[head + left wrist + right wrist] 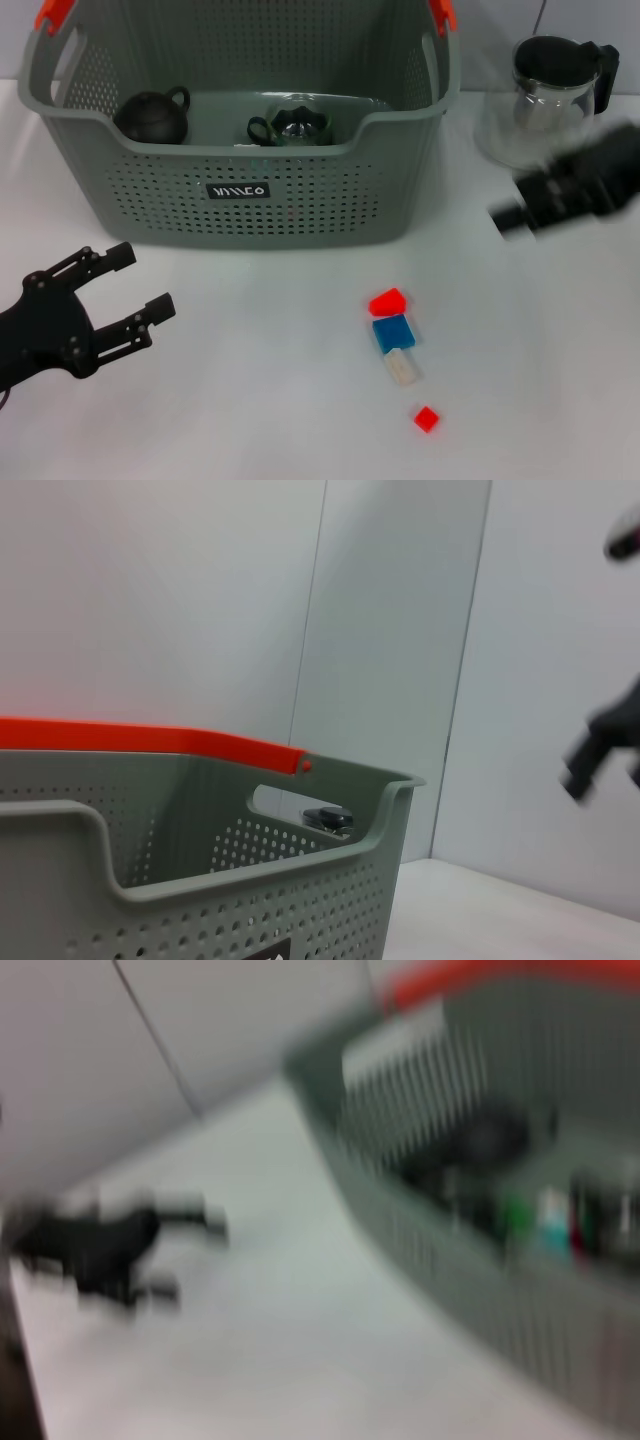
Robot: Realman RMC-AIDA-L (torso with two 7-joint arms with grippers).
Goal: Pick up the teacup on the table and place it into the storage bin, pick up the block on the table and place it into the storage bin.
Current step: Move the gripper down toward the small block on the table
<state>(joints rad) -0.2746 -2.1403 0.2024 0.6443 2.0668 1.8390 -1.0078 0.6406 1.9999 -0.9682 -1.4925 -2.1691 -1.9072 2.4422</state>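
We see the left gripper low over the desk, jaws apart, holding nothing. The right gripper is smeared; its jaws we cannot tell.

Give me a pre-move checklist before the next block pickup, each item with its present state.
1. Grey perforated storage bin upright on the white table, top open: ok.
2. Teacup in the bin: a dark green glazed cup sits inside beside a small black teapot: ok.
3. Blocks on the table: red wedge, blue block, white block in a touching row, small red cube apart: not yet binned, not ok.
4. Left gripper open, low over the table, away from the blocks: ok.
5. Right gripper state: cannot tell.
6. Glass kettle with black lid close to the right arm: collision clearance cannot tell.
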